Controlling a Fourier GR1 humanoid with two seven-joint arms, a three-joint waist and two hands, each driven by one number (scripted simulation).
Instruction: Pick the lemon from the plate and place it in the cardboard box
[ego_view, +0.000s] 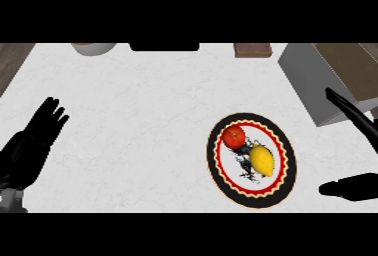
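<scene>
On the plate: the lemon (262, 159) lies right of centre, a small gap away from a red tomato (234, 136) just beyond it on the far-left side, so any grasp has to come from the clear right side.
Plate: the plate (283, 187), ringed red and black, sits on the white tabletop (140, 125), near-right of middle.
Right robot hand: the right robot hand (357, 187) is spread wide open beside the plate, one finger stretched far, the thumb low and near, holding nothing; it looks set to close in on the lemon.
Left robot hand: the left robot hand (40, 130) is open at the left edge, fingers up, resting out of the way.
Cardboard box: the cardboard box (317, 75) waits at the far right, just beyond the right robot hand, a short carry once the lemon is lifted.
Stage: by my read, approach only; nothing is grasped yet.
</scene>
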